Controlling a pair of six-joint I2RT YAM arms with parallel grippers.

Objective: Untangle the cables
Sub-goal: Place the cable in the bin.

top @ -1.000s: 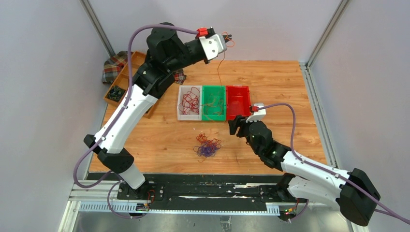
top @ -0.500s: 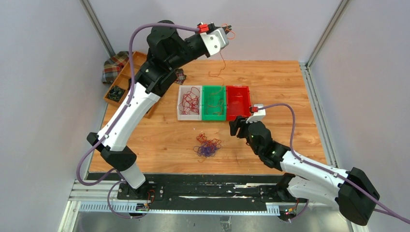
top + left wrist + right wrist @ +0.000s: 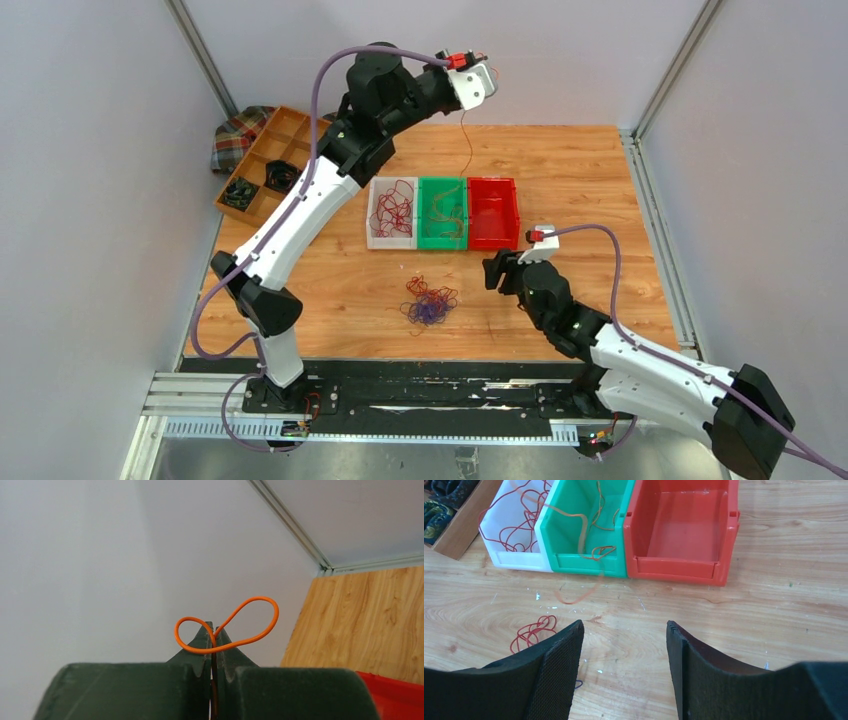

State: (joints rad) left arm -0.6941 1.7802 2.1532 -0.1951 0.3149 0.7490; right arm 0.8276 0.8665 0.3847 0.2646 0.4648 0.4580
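Left end effector (image 3: 212, 630): pads pressed together, pinching one orange wire (image 3: 250, 620) whose loop stands out beyond the tips in a figure-eight. It is raised high, and the free length of the wire hangs straight below it toward the green bin (image 3: 443, 246); the tail looks to reach that bin, though whether it rests inside cannot be told. Judged step: delivering this strand to the green bin. To do it well, centre over the bin first, descend slowly so the strand coils inside and does not drape over the wall, and part the pads only once most of the length has settled. Right end effector (image 3: 624, 630): pads spread, holding nothing, low over the worktop (image 3: 580, 180), with the bins ahead of it. The remaining clump (image 3: 430, 300) of red, orange and purple cables lies on the worktop just to its left. Materials: wires hair-fine, springy, prone to snagging and swinging; bins rigid moulded plastic with smooth walls; worktop wood-grained and flat. The white bin (image 3: 392, 244) holds red strands; the red bin (image 3: 684, 535) appears empty.
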